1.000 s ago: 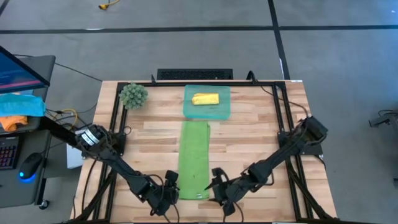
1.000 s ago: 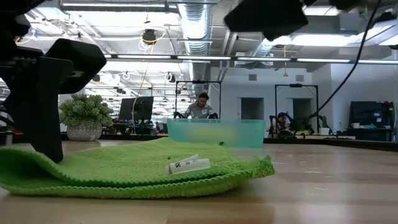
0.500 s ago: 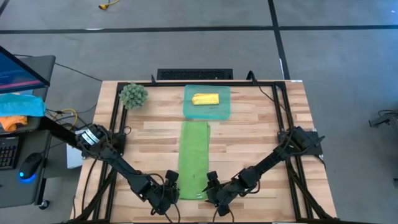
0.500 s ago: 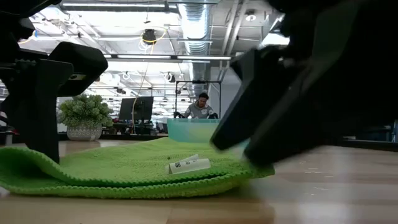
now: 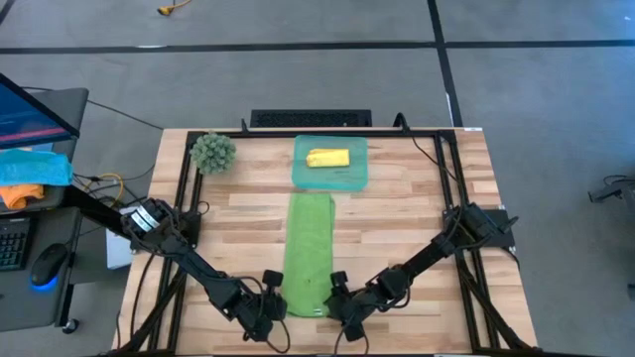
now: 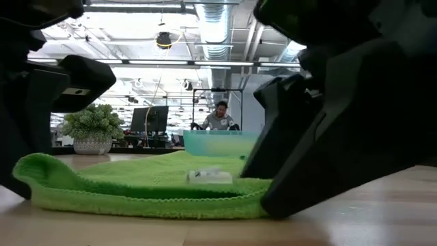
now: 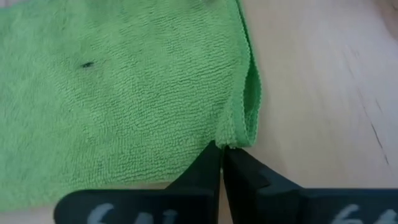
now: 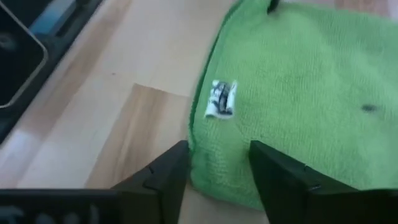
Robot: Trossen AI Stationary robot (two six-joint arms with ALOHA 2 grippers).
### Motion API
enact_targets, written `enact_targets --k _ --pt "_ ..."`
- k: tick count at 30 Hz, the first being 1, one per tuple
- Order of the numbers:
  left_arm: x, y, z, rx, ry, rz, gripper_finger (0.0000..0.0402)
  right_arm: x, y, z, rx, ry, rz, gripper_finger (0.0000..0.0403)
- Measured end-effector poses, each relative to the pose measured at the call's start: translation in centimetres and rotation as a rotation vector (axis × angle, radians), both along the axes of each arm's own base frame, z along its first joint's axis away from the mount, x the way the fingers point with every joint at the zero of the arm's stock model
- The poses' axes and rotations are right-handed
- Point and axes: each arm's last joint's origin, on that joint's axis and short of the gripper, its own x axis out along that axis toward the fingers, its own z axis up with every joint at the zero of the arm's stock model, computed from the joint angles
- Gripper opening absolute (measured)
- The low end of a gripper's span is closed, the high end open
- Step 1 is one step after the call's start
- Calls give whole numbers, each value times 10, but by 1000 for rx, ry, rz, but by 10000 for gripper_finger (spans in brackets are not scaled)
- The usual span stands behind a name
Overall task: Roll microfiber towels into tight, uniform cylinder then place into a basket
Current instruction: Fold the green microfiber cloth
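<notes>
Green towel: the light green microfiber towel (image 5: 309,253) lies folded into a long strip on the bench, running from just short of the basket down to the near edge, roughly midway between the bench's left and right sides.
Towel's near end: in the low view the near hem (image 6: 143,198) is doubled over, and its left corner is raised off the wood.
Label: a small white tag (image 8: 221,99) sits on the cloth close to the hem on the right gripper's side.
Yellow towel: the yellow microfiber towel (image 5: 327,158) lies as a short roll inside the basket.
Basket: the teal-green basket (image 5: 300,177) stands at the far edge of the bench, centred, in line with the green strip.
Left gripper: the left gripper (image 7: 222,163) is at the near left corner of the green strip, its fingers pinched together on the folded corner of the cloth.
Right gripper: the right gripper (image 8: 217,167) is at the near right corner of the strip, its fingers spread apart with the hem lying between them, nothing clamped.
Bench: pale wooden planks (image 5: 417,198) inside a black frame.
Green plant: a leafy green potted plant rests near the far left corner of the bench, well apart from the basket.
Beyond the bench: a person (image 6: 220,117) shows in the room behind the basket in the low view.
</notes>
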Motion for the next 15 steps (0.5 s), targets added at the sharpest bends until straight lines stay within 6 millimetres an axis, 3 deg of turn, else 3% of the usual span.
enact_targets --k 9,15 --pt "0 1 0 -45 -11 88 2 2 -6 -1 38 41 -49 23" --pt "-1 1 11 -67 -32 89 1 -3 -2 7 50 38 -30 27"
